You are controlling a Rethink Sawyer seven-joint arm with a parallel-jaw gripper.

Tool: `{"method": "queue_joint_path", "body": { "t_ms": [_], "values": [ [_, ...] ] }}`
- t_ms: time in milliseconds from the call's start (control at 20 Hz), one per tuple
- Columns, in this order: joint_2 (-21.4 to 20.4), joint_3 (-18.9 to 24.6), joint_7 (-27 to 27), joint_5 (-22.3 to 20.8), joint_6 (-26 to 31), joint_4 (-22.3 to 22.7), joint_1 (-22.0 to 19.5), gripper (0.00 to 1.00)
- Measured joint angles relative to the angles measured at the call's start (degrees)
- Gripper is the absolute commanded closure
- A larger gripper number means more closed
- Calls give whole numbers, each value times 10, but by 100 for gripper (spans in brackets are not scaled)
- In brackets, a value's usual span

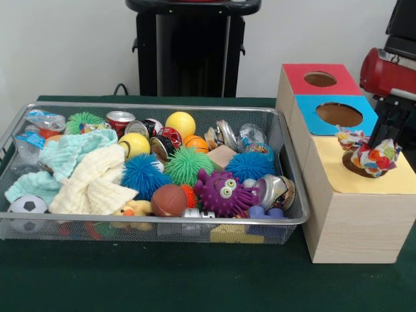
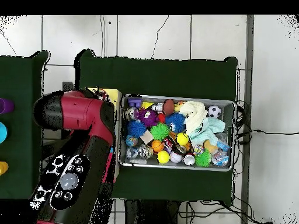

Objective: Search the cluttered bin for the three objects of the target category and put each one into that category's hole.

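The cluttered bin (image 1: 162, 221) is a silver wire mesh basket on the green table, also in the overhead view (image 2: 175, 166). It holds a mint cloth (image 1: 71, 153), a cream cloth (image 1: 94, 182), spiky balls, a purple monster ball (image 1: 223, 192), cans and other balls. To its right stands a wooden box (image 1: 351, 227) with a red hole (image 1: 320, 79), a blue hole (image 1: 339, 114) and a yellow panel (image 1: 390, 182). My gripper (image 1: 376, 148) is shut on a bunched patterned cloth (image 1: 364, 157) right over the yellow panel's hole. In the overhead view my arm (image 2: 87, 116) hides the gripper.
The black pedestal (image 1: 192, 49) stands behind the bin. The red arm (image 1: 390, 71) comes in at the right edge over the box. A second green surface (image 2: 20, 116) lies at the overhead view's left with small coloured things at its edge.
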Motion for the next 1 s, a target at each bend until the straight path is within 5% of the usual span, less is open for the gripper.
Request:
{"method": "queue_joint_path", "body": {
  "t_ms": [1000],
  "values": [
    [24,0,0,0,-55,0,0,100]
  ]
}}
